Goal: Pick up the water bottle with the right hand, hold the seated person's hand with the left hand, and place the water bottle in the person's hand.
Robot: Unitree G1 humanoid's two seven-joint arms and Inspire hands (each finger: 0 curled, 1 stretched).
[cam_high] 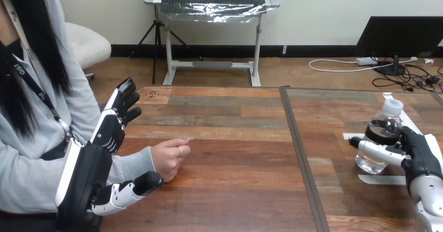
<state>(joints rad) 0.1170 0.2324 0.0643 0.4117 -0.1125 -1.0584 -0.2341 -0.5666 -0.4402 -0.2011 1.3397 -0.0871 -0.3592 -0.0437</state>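
So, your right hand (419, 156) is open around the clear plastic water bottle (382, 132); your left hand (108, 131) is spread wide, fingers straight, beside the person's hand (168, 160).

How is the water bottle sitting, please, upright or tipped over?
Upright: the water bottle stands on the table, its white cap on top.

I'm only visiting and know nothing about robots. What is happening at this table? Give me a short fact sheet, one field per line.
Water bottle: upright, white cap on, at the right of the table
Right hand: fingers still open at the bottle's side
Bottle lifted: apparently not, its base seems to rest on the wood
Person's hand: loosely closed, resting on the table at the left
Left hand: open, fingers straight, beside the person's wrist without gripping it
Handover: not yet done, bottle and person's hand are far apart
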